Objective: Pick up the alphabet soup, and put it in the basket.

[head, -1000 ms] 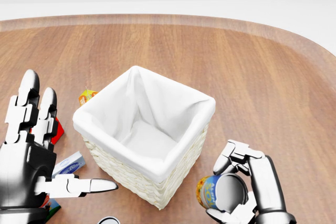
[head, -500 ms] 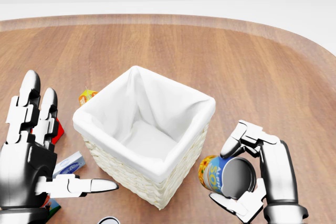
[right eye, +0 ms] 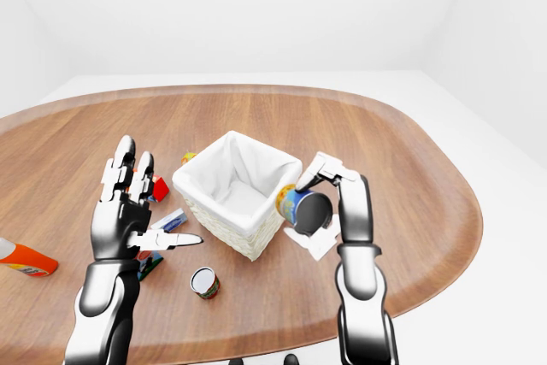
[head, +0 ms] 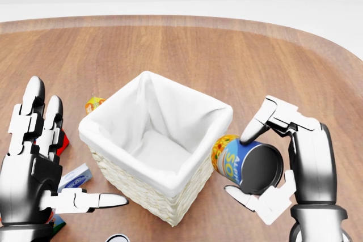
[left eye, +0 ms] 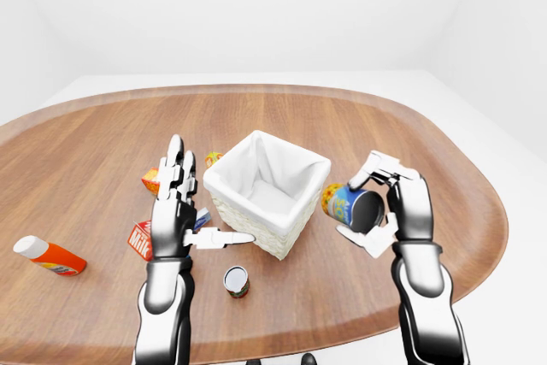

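Right now our right hand (head: 266, 162) is wrapped round the alphabet soup (head: 244, 165), w/ the can tipped on its side just right of the basket (head: 156, 145), above the counter (head: 227, 55). Rigid metal cylinder, glossy paper label, prob. slick & fairly hefty, so we'd grip mid-body. Basket's woven wicker w/ soft white cloth liner. Left hand (head: 39, 162) is spread wide, holding nothing.
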`<state>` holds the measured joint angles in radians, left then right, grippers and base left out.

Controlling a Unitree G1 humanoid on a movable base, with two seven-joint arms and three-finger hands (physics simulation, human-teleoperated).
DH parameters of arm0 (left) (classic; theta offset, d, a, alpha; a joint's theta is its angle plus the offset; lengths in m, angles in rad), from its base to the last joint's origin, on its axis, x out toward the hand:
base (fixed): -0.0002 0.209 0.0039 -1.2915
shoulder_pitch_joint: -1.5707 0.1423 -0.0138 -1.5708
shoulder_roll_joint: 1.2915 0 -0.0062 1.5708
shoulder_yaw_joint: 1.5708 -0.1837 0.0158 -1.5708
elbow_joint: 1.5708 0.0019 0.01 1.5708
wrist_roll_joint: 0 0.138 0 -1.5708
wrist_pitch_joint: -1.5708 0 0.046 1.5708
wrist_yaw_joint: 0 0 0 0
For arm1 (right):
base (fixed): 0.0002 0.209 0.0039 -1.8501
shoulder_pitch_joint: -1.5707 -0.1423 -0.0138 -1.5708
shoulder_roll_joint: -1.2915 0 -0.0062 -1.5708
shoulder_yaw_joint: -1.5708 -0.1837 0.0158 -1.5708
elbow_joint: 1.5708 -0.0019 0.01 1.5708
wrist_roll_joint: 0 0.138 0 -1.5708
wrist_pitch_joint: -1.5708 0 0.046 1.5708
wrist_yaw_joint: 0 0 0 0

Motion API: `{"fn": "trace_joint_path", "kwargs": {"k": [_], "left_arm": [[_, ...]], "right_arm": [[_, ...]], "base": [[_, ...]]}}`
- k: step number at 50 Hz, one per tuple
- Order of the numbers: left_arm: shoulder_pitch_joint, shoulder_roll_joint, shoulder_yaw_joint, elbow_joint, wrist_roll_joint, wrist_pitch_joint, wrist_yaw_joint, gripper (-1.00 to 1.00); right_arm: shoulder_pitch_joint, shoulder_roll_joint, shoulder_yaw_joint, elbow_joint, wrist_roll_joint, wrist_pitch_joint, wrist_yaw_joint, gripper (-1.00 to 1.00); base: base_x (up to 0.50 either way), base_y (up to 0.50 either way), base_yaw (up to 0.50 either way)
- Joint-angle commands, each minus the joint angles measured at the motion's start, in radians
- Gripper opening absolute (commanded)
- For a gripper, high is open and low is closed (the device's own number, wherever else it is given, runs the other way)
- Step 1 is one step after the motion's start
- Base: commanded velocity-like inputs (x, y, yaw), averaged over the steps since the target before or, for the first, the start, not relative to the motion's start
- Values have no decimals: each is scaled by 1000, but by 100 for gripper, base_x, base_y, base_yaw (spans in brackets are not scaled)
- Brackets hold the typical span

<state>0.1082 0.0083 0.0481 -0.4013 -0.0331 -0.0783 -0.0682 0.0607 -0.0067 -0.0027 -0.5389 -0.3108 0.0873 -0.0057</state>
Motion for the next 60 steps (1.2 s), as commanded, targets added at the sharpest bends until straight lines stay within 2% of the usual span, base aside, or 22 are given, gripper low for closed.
{"fn": "trace_joint_path", "kwargs": {"k": [1, 22, 36, 50, 60], "left_arm": [[1, 0, -1, -2, 1, 1, 0, 100], [-3, 0, -1, 17, 3, -9, 1, 100], [-7, 1, 1, 29, 0, -9, 2, 100], [-7, 1, 2, 24, -2, -9, 1, 100], [-4, 0, -1, 19, 0, -9, 1, 100]], "right_arm": [[-60, 2, 21, -89, 10, 0, -14, -100], [-223, 16, 71, -29, -58, 0, -10, -100], [-366, 58, 108, 154, -92, 0, -23, -100], [-520, 100, 115, 421, -90, 0, -89, -100], [-561, 115, 126, 583, -122, 0, -112, -100]], "base": [[0, 0, 0], [0, 0, 0], [0, 0, 0], [0, 0, 0], [0, 0, 0]]}}
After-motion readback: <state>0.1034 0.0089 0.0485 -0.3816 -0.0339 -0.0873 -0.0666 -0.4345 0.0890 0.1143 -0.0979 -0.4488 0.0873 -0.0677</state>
